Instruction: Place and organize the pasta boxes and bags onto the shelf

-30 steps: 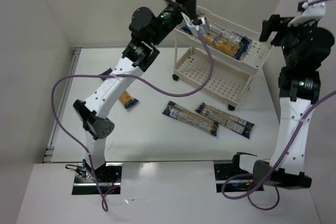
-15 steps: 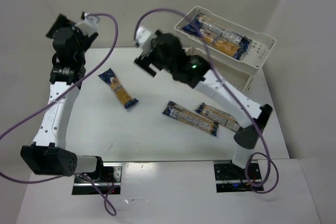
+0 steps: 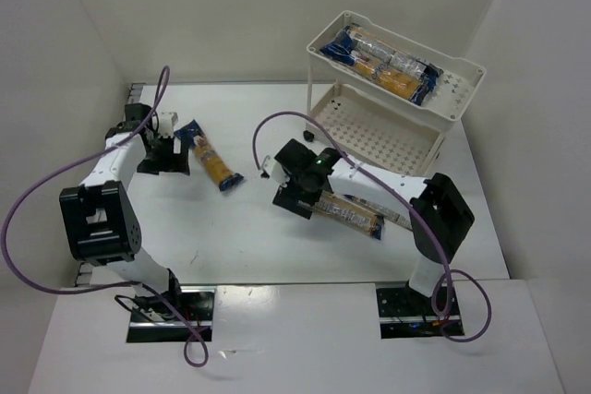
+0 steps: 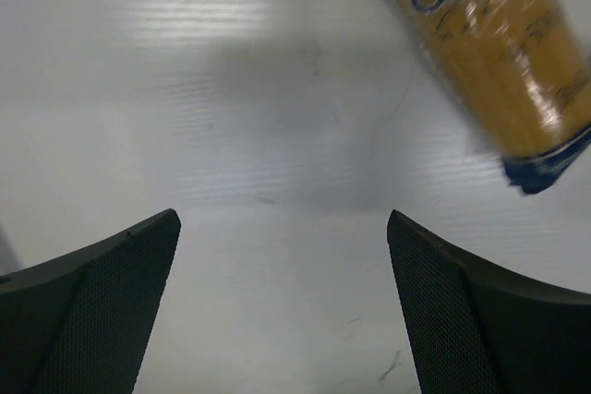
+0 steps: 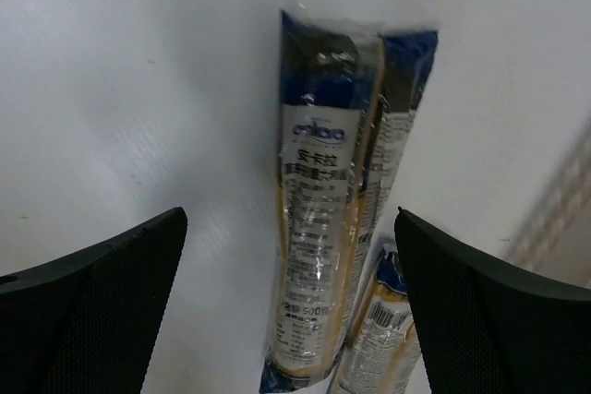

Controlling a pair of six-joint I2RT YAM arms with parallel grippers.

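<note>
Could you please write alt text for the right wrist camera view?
A long pasta packet lies on the white table, centred between the two dark fingers of the open pincer. A second packet lies beside it at lower right.

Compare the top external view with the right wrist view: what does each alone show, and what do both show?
Only the top external: packets in the shelf's upper tray, and the left tool beside a lone packet. Only the right wrist: the print on a white label. Both: part of the shelf, and the right tool over two packets lying side by side on the table.
</note>
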